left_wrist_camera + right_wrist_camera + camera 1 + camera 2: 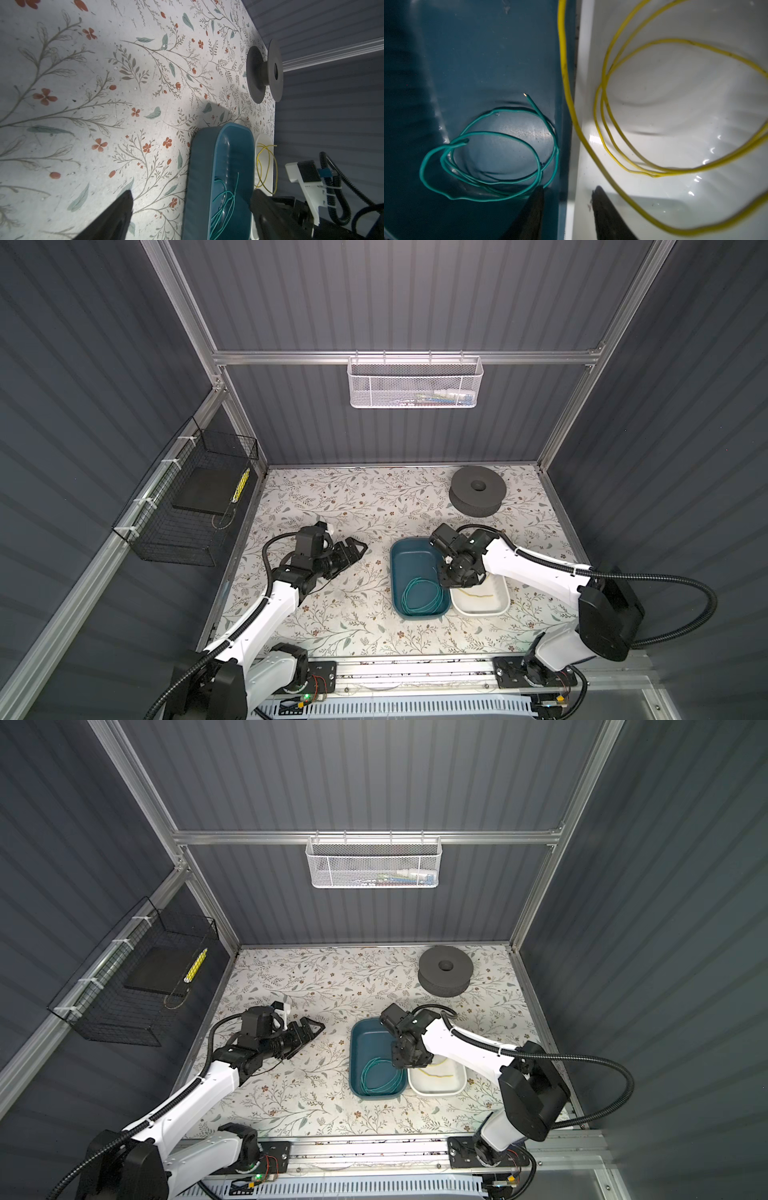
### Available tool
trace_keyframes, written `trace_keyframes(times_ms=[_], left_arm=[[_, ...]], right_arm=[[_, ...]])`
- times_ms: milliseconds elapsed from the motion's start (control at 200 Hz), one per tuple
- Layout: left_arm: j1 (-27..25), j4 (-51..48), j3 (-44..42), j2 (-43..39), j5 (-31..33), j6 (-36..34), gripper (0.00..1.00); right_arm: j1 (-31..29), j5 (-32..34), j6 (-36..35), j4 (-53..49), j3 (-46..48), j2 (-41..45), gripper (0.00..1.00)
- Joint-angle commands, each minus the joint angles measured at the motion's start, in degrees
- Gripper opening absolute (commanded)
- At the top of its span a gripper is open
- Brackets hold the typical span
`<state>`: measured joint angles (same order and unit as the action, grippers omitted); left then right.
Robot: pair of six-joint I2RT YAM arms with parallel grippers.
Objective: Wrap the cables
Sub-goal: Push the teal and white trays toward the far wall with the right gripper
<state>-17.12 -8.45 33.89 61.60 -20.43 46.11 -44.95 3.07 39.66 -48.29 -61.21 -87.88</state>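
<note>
The teal-green cable (422,595) (512,110) lies coiled in loose loops in the near end of a blue tray (397,572) (477,52). The yellow cable (478,595) (675,40) curls in the white tray (482,608) (675,104) beside it, with one strand running along the shared rims. My right gripper (449,583) (569,188) points down over those rims, one finger on each side, jaws partly apart and holding nothing. My left gripper (359,547) (193,192) hangs low over the table left of the blue tray (203,166), wide open and empty.
A grey spool (478,489) (264,70) stands at the back right of the floral table. A white mesh basket (415,381) hangs on the back wall. A black wire basket (187,506) is fixed to the left wall.
</note>
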Motion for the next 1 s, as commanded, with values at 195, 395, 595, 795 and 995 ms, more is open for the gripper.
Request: trace_keyframes(times_ms=[195, 395, 595, 795, 995], left_arm=[[-0.1, -2.99, 0.2, -1.31, 0.69, -1.23, 0.9], [-0.1, -3.68, 0.2, -2.12, 1.14, -1.29, 0.9], [-0.1, -1.45, -1.03, -1.74, 0.28, 0.07, 0.91], [-0.1, -0.95, -1.11, -1.03, -0.27, 0.06, 0.91], [-0.1, -1.04, -0.78, -0.37, -0.23, -0.14, 0.91]], right_arm=[[-0.14, 1.29, 1.26, 1.95, 1.61, -0.29, 0.34], [-0.35, 0.97, 3.02, 2.55, 4.39, 1.01, 0.33], [-2.05, 1.05, 6.21, 2.37, 6.84, 2.84, 0.33], [-4.74, 3.94, 10.47, 0.31, 7.62, 4.04, 0.32], [-5.5, 3.96, 12.87, 0.63, 8.74, 5.29, 0.31]])
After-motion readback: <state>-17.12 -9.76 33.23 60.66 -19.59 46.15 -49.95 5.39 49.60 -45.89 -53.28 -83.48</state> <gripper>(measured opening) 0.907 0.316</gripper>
